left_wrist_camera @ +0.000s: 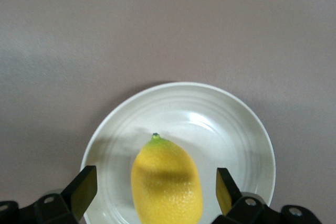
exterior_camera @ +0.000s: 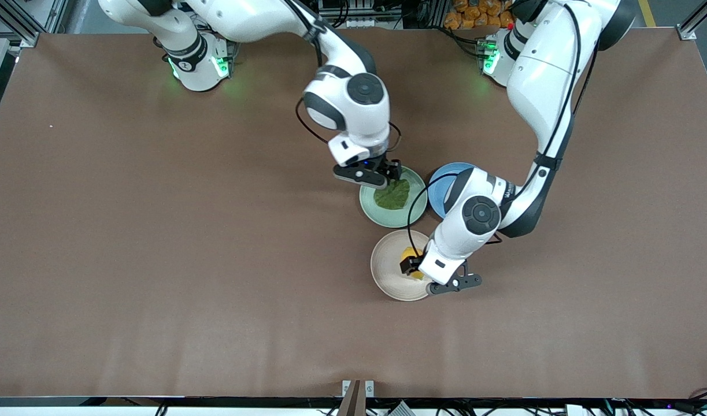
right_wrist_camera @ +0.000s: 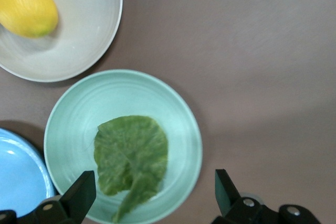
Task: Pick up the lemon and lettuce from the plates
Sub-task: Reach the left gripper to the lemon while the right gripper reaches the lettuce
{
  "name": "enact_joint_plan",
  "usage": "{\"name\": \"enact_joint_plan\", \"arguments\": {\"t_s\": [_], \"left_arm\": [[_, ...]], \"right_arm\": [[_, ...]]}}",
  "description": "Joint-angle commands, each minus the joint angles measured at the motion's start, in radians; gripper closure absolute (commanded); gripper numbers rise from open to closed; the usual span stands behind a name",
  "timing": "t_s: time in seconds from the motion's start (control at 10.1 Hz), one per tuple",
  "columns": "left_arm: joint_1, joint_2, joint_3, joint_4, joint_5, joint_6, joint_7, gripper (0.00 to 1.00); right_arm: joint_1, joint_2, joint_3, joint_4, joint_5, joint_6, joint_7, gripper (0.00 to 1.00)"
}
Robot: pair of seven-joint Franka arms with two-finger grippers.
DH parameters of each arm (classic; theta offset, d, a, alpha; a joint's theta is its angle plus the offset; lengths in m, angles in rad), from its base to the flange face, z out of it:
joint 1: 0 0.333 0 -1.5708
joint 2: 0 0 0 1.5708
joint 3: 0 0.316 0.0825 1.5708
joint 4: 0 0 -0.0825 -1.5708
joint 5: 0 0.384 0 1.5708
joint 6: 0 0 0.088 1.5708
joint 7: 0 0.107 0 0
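Nearest the front cam, the cream plate holds the lemon, mostly hidden there by the left gripper; left wrist view shows most of it, lemon lying between spread fingers, not touched. Farther off, the mint plate carries the lettuce w/ the right gripper over its rim, fingers released; right wrist view shows the leaf's stem pointing toward the gripper. The blue plate sits beside the mint one, toward the left arm's end of the table.

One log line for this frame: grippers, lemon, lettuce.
left gripper: open, straddling lemon on cream plate | right gripper: open over lettuce on mint plate | nothing lifted
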Motion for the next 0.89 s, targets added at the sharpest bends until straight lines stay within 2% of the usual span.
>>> {"name": "enact_joint_plan", "arguments": {"t_s": [0.0,0.3,0.4,0.5,0.59,0.79], "left_arm": [[-0.013,0.035,0.001,0.029,-0.01,0.007,-0.017,0.0],[-0.033,0.055,0.002,0.027,-0.01,0.02,-0.017,0.0],[-0.042,0.061,0.002,0.027,-0.008,0.021,-0.029,0.12],[-0.047,0.061,0.004,0.023,-0.01,0.02,-0.032,0.79],[-0.049,0.063,0.004,0.019,-0.008,0.02,-0.038,1.0],[-0.046,0.051,0.004,0.019,-0.01,0.014,-0.037,1.0]], "right_arm": [[0.042,0.12,-0.001,0.099,-0.088,0.08,0.087,0.0],[0.081,0.223,-0.001,0.194,-0.195,0.083,0.162,0.06],[0.082,0.234,0.0,0.193,-0.229,0.083,0.168,0.09],[0.087,0.242,0.0,0.193,-0.248,0.083,0.183,0.12],[0.087,0.242,0.002,0.191,-0.263,0.082,0.185,0.16],[0.087,0.248,0.003,0.187,-0.309,0.08,0.185,0.24]]}}
